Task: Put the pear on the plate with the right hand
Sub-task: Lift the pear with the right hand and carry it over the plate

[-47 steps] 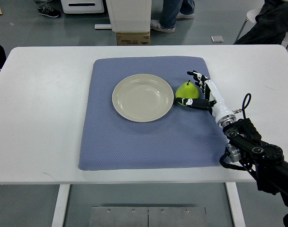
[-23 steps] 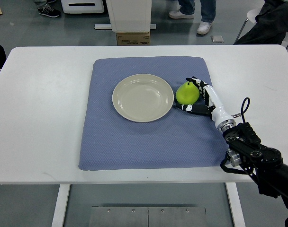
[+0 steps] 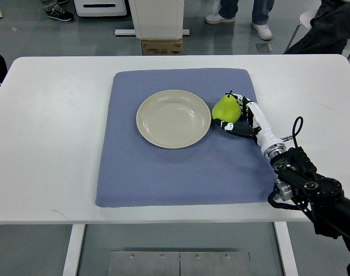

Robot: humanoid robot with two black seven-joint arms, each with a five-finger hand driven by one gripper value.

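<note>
A green pear sits on the blue mat just right of the empty cream plate. My right hand comes in from the lower right and wraps the pear, with the thumb under its near side and the fingers around its far right side. The pear touches or nearly touches the plate's right rim. The left arm does not show.
The mat lies on a white table. Beyond the far edge stand a cardboard box, a white cabinet and people's feet.
The fingers have closed in around the pear. Hand and pear have shifted slightly left toward the plate.
</note>
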